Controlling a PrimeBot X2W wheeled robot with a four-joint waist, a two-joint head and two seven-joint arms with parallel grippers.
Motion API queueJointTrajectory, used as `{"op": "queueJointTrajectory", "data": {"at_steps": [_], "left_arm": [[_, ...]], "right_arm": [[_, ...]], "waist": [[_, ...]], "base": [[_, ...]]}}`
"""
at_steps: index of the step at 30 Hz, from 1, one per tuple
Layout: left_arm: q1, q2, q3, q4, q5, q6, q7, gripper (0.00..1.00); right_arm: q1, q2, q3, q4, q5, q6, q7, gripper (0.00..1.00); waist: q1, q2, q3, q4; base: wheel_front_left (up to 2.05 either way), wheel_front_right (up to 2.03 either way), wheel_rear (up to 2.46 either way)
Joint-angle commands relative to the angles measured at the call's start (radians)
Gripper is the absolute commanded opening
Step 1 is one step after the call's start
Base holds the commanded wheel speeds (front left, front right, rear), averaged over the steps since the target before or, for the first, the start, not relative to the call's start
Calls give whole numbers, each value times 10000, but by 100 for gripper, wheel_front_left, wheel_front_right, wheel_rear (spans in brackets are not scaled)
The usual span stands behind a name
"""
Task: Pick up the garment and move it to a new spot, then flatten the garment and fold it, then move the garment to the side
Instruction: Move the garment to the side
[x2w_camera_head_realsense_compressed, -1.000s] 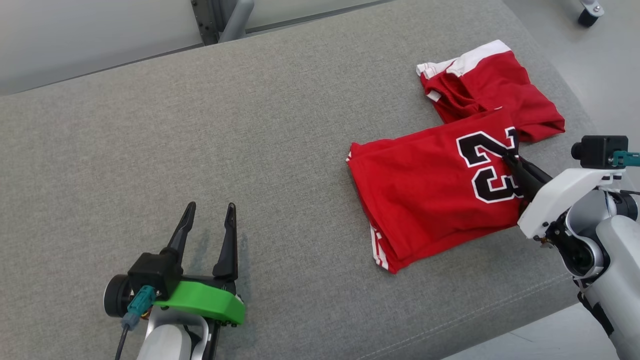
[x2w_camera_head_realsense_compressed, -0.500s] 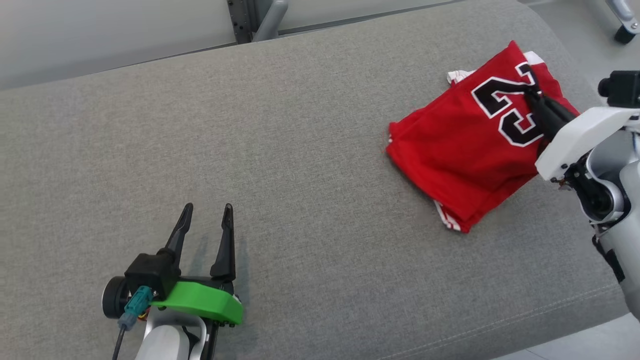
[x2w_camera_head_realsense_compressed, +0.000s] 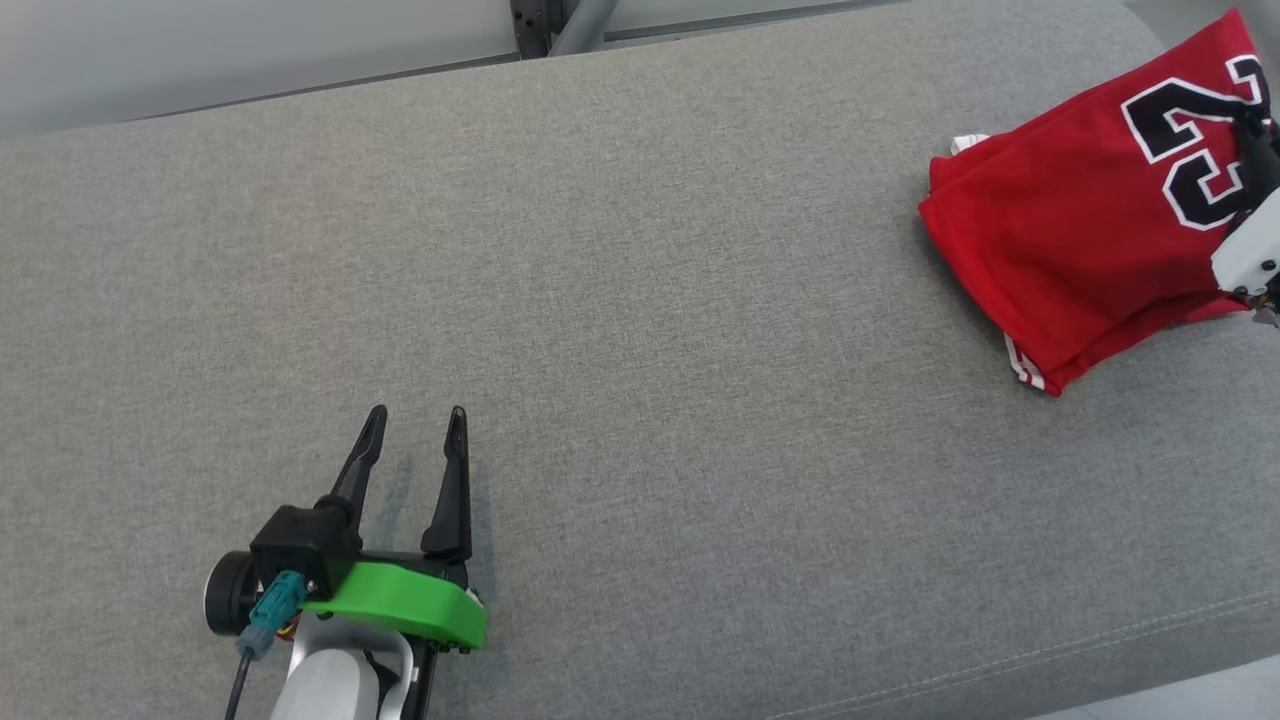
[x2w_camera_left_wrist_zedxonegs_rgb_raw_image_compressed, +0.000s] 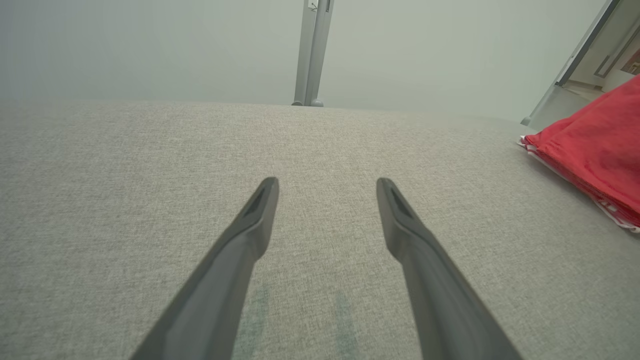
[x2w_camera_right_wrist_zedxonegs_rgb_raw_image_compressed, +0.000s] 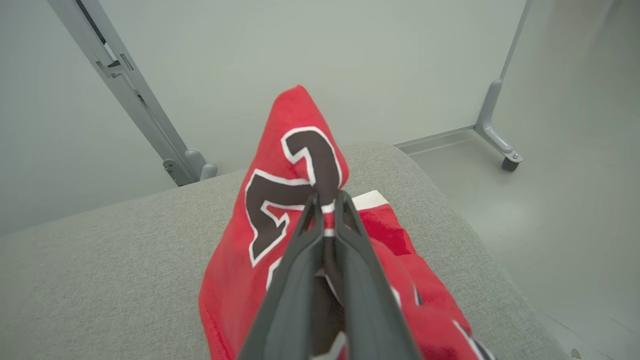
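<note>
Where clamped between the closed fingers of the right hand (x2w_camera_right_wrist_zedxonegs_rgb_raw_image_compressed: 327, 198), drawn up into a soft peak: garment (x2w_camera_head_realsense_compressed: 1060, 230), a red jersey, folded in layers, with black white-edged numerals and white striped trim at the lower corner. Located at upper right of head view, lower layers resting on table (x2w_camera_head_realsense_compressed: 600, 300) near its rounded end. Table covering: grey woven fabric, stitched seam along front edge. Left hand (x2w_camera_head_realsense_compressed: 418, 412) at lower left of head view, tapered dark fingers spread apart, empty, low over the fabric, well apart from garment.
</note>
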Motion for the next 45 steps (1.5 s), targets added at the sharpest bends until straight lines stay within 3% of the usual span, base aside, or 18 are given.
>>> {"op": "queueJointTrajectory", "data": {"at_steps": [1,19,27,28,29,30,37,45], "left_arm": [[-106,24,16,2,38,-36,3,100],[-801,309,-267,-141,419,-111,12,100],[-1002,427,-330,-410,494,-19,44,100],[-1019,441,-336,-440,500,-6,55,100],[-1029,455,-337,-456,500,12,59,100],[-1035,472,-340,-474,500,20,68,100],[-1072,542,-351,-447,420,96,83,100],[-955,522,-351,-431,338,221,52,100]], "right_arm": [[-178,35,-139,110,-168,-3,-149,0],[-1552,-300,-2944,3767,-1954,-3,-1612,0],[-2078,-435,-3525,4783,-2825,-3,-2336,0],[-2176,-435,-3617,4910,-2955,-3,-2404,29],[-2266,-425,-3706,5025,-3077,-3,-2474,79],[-2326,-441,-3779,5138,-3239,-3,-2605,100],[-2741,-262,-4089,5745,-3929,-3,-3072,100],[-2881,52,-3684,5578,-4058,-3,-3386,100]], "waist": [[0,33,118,71],[0,33,1633,796],[0,33,2115,991],[0,33,2159,1005],[0,33,2196,1017],[0,33,2229,1026],[0,33,2231,1039],[0,33,1764,873]], "base": [[0,0,0],[0,0,0],[0,0,0],[0,0,0],[0,0,0],[0,0,0],[0,0,0],[0,0,0]]}}
